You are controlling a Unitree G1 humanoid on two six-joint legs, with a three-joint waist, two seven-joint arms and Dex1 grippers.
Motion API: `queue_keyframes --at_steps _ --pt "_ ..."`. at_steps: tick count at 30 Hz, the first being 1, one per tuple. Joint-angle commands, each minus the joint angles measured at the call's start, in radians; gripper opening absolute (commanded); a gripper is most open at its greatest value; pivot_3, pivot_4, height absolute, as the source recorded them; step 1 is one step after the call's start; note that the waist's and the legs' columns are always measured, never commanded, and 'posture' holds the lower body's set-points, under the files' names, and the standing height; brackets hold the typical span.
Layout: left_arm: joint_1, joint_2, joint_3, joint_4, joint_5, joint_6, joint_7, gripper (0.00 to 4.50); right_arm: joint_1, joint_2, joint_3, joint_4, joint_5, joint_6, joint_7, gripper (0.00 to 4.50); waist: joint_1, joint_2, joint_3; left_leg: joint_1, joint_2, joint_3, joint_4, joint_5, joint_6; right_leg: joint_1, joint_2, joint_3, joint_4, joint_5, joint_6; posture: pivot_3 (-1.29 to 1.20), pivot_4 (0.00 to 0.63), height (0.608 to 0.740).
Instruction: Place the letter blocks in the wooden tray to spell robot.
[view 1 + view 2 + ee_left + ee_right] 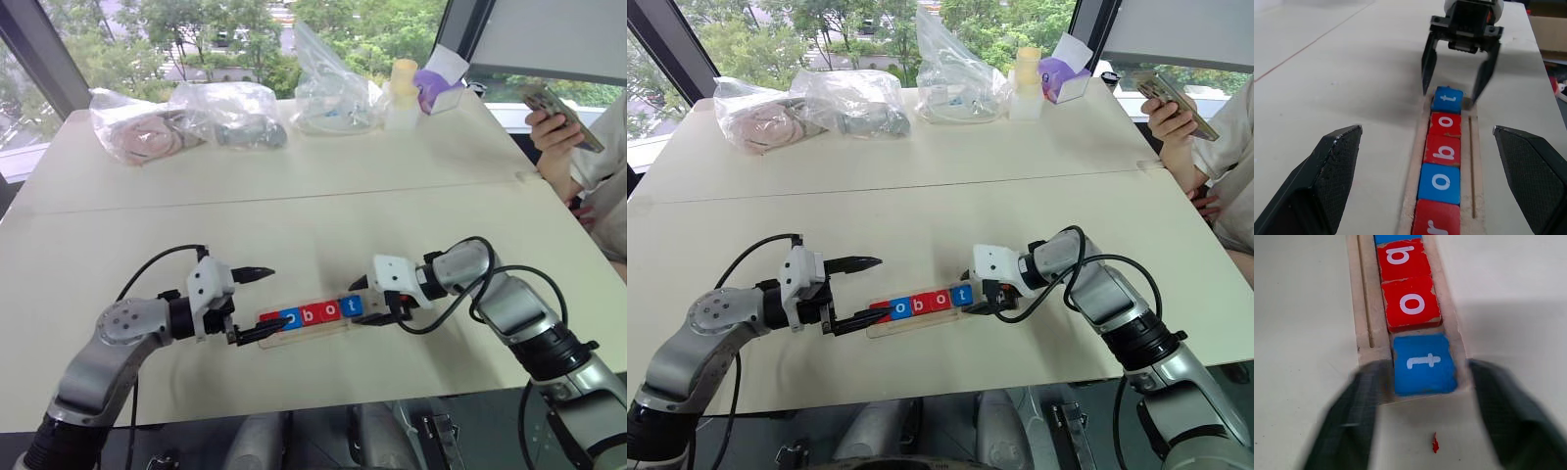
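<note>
The wooden tray [1469, 147] lies on the pale table [323, 211], near its front edge, between the two claws. All five letter blocks [1442, 150] sit in it in a row, and the white letters read r, o, b, o, t. The right gripper [1455, 81] is at the t end, its fingers spread wide on both sides of the blue t block [1424, 363], holding nothing. The left gripper [257, 302] is at the r end, wide open and empty. Far back on the table lie clear plastic bags [220, 113], a purple box [437, 88] and a pale cup stack [403, 93]. At the right edge, a person's hand [551, 122] holds a phone [554, 113].
</note>
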Motion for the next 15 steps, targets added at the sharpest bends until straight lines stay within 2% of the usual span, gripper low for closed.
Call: queue_keyframes --at_steps 1,15 --pt "-0.016 -0.004 0.003 -0.023 -0.01 0.004 0.009 4.5 -0.015 0.008 -0.007 -0.041 0.012 0.001 0.005 4.47 0.0 0.0 0.0 0.0 0.0 0.0 0.0 0.0 0.0 0.0 0.0 0.0 0.0 0.0 0.0 0.0 0.15 0.74" --pt "-0.026 -0.009 -0.013 -0.06 -0.016 0.035 0.033 4.5 -0.083 -0.038 -0.072 0.094 -0.026 -0.067 -0.036 4.47 0.0 0.0 0.0 0.0 0.0 0.0 0.0 0.0 0.0 0.0 0.0 0.0 0.0 0.0 0.0 0.0 0.15 0.74"
